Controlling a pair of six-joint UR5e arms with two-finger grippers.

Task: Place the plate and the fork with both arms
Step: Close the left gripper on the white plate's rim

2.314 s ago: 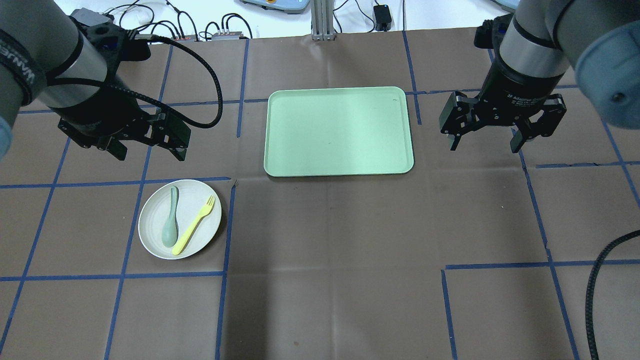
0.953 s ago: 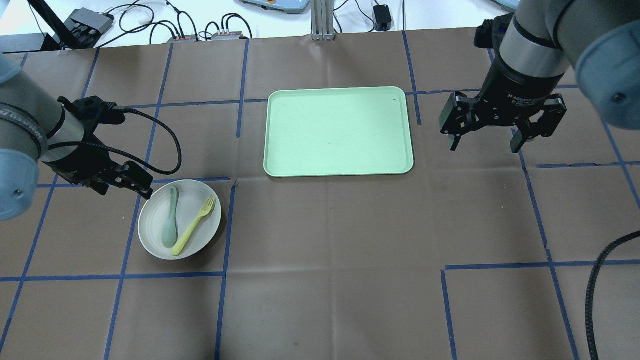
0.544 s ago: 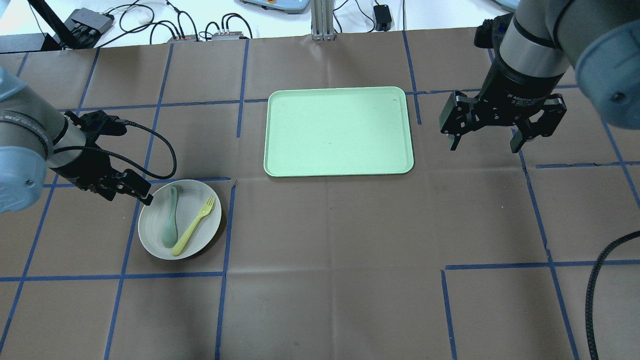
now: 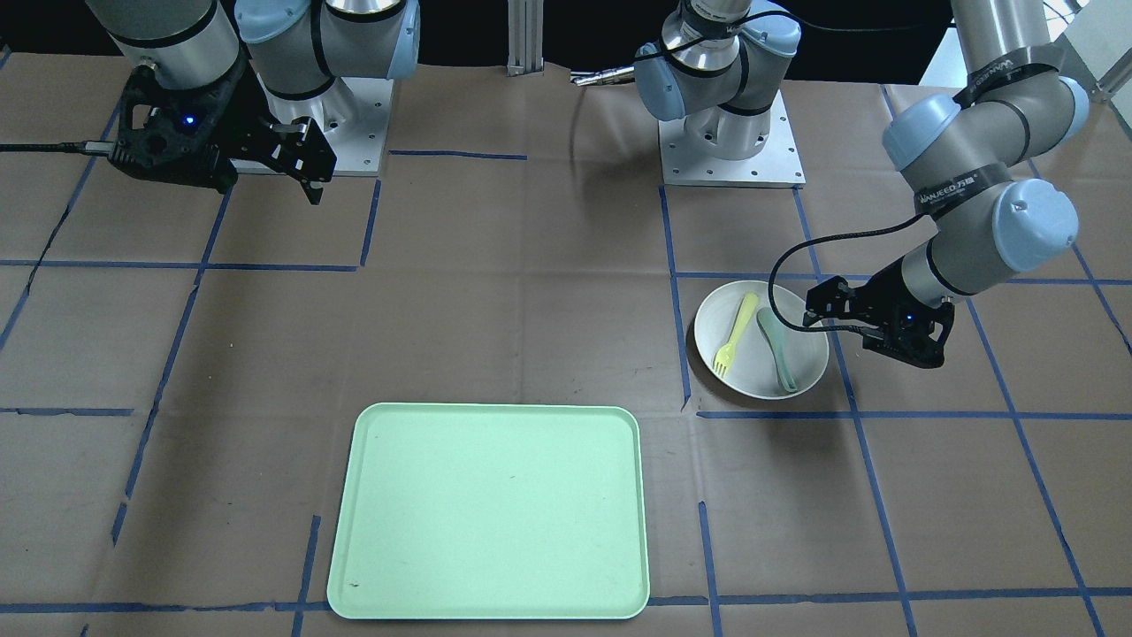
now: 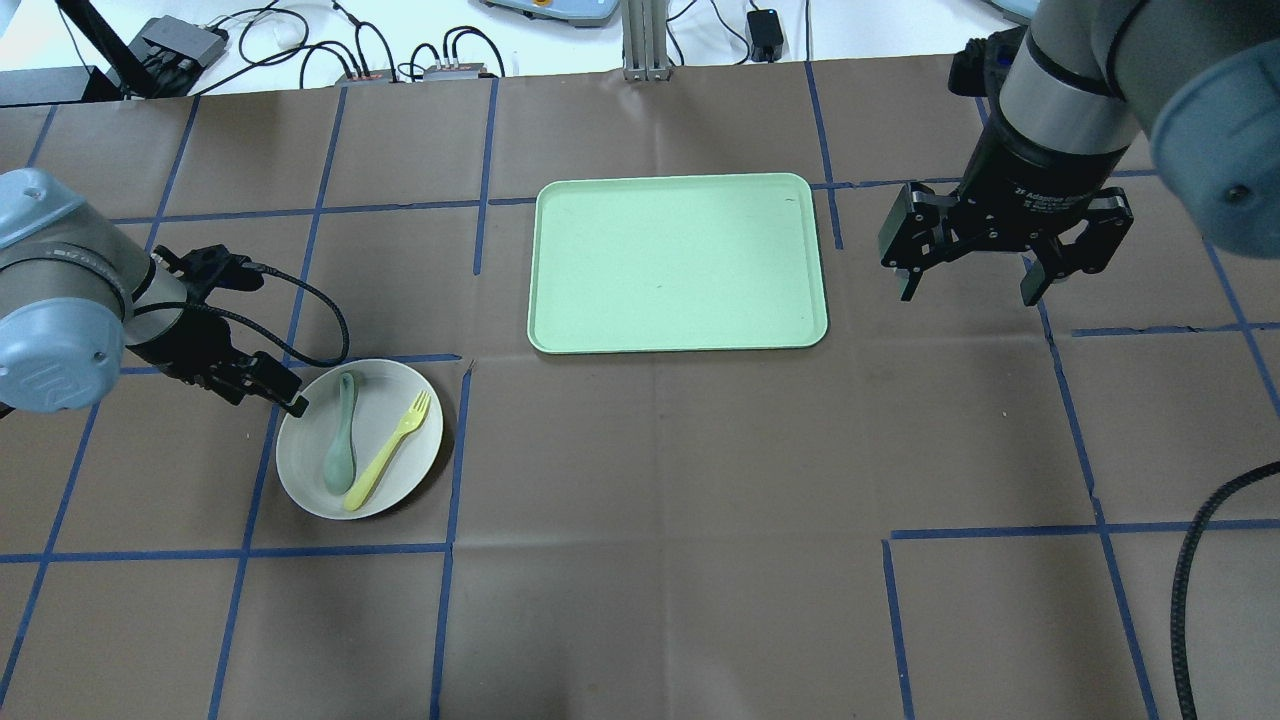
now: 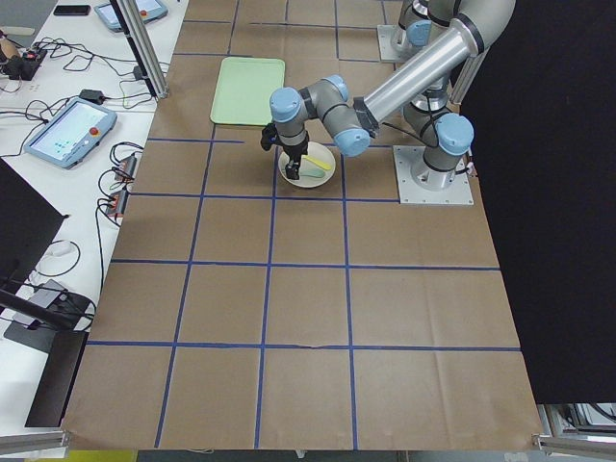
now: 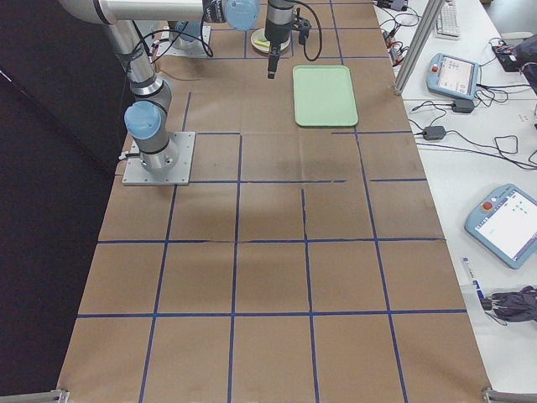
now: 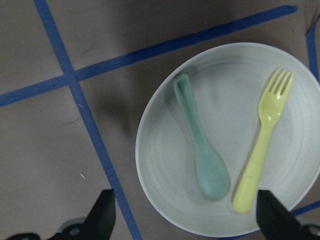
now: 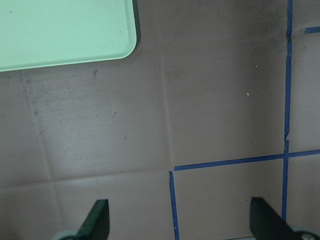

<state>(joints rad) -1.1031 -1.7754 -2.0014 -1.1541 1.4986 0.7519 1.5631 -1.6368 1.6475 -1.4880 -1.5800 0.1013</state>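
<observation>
The round off-white plate (image 5: 405,475) lies on the table's left side with the pale-yellow fork (image 5: 385,452) in it. My left gripper (image 5: 265,388) hangs low at the plate's far-left rim and is open. In the left wrist view its fingertips (image 8: 102,220) stand wide apart, one off the plate's edge and the other over its rim near the fork's handle end, holding nothing. My right gripper (image 5: 967,295) hovers open and empty to the right of the tray, over bare table (image 9: 215,100). From the front, the fork (image 4: 736,332) lies on the plate (image 4: 752,379).
A grey-green spoon (image 5: 342,435) lies in the plate beside the fork. The mint-green rectangular tray (image 5: 678,262) sits at the middle back of the table. Blue tape lines cross the brown table cover. Cables and control boxes lie beyond the far edge.
My left arm has come down and swung toward me, bringing its open gripper from beside the tray to the plate's far-left rim. The right arm, plate, fork and spoon have not moved.
</observation>
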